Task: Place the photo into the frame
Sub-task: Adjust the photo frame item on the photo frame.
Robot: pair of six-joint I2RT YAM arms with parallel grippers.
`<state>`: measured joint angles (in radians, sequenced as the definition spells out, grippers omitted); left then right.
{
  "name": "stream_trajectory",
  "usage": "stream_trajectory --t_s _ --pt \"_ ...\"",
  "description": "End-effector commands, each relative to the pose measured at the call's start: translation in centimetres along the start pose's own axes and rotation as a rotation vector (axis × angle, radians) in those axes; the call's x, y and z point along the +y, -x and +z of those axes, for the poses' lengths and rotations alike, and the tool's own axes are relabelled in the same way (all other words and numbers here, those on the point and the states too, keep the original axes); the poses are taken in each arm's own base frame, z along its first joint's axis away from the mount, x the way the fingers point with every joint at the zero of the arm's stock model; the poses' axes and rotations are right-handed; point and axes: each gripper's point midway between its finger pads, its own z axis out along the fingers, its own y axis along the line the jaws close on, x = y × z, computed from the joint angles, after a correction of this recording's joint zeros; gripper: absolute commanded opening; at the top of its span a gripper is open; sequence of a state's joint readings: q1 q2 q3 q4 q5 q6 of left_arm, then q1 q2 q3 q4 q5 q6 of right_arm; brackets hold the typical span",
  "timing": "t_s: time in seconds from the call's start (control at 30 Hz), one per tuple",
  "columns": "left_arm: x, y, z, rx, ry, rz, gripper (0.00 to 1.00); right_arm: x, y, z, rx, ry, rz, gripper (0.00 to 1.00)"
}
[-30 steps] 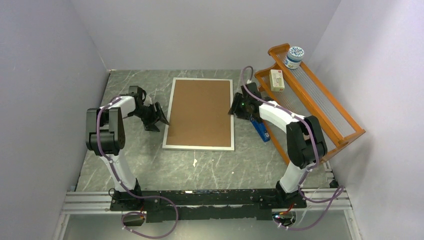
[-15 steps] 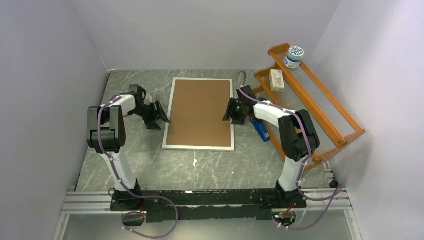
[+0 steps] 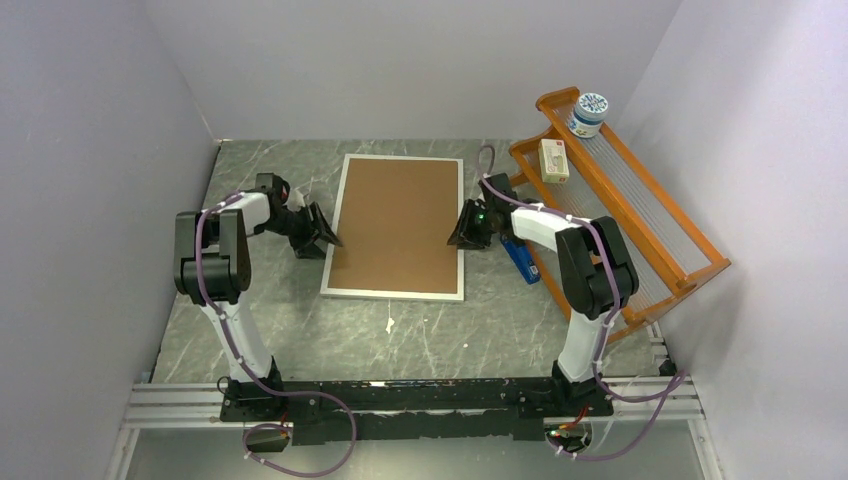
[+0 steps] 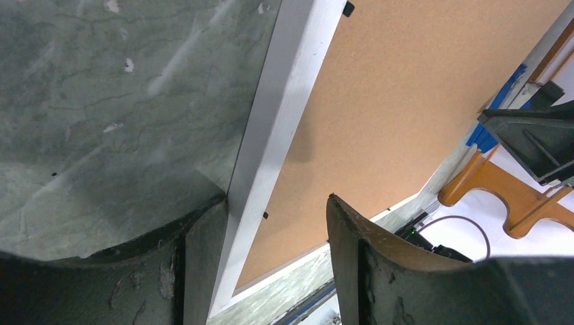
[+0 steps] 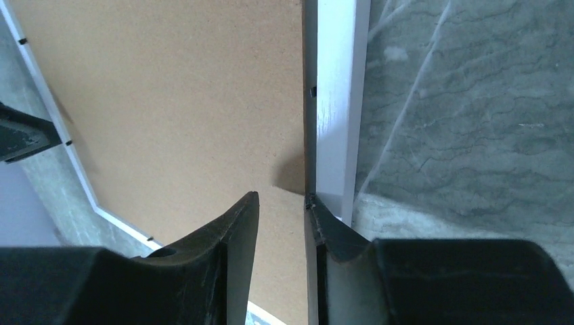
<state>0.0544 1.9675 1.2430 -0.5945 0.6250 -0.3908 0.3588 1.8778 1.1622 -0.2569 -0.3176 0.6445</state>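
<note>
Marble table [image 3: 420, 330]: frame [image 3: 392, 293] back-up, thin silvery-white rim, brown backing board [image 3: 397, 225].

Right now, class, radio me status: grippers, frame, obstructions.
Left gripper open astride frame's left rim. Right gripper narrow at right rim, grip unclear. Frame face down, backing board on; photo unseen.

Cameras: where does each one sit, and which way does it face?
Top external: above and behind the arms, looking down at the frame; both arms show.
Left wrist: on the left arm, looking past the left gripper at the frame's left rim.
Right wrist: likewise, past the right gripper at the right rim.
Shared: the brown backing board.
</note>
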Motion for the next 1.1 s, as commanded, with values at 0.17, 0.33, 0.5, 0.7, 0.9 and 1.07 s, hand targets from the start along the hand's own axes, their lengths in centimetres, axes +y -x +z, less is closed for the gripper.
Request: stream_trajectory --t_s 0.17,0.33,0.5,0.7,0.9,1.07 --pt "1.2 -1.6 2.4 0.043 -0.001 -0.013 0.62 4.8 -1.7 0.8 0.060 0.268 -0.041 0.33" --pt "1.3 -1.4 2.3 0.031 0.012 -0.016 0.62 0.7 -1.6 1.9 0.013 0.023 -0.067 0.28" --pt "2.1 -0.5 1.2 -0.023 0.111 -0.011 0.65 -1.4 0.6 -0.3 -0.117 -0.249 -0.133 0.39" --pt "1.3 0.8 -0.1 -0.069 0.119 0.043 0.71 1.0 4.6 -3.8 -0.257 -0.255 -0.173 0.54" --pt "0.5 2.0 -0.5 -0.089 0.104 0.070 0.73 2.6 5.4 -4.3 -0.283 -0.195 -0.167 0.59" --pt "0.7 2.6 -0.6 -0.096 0.126 0.085 0.73 0.5 4.0 -2.0 -0.176 -0.264 -0.150 0.59"
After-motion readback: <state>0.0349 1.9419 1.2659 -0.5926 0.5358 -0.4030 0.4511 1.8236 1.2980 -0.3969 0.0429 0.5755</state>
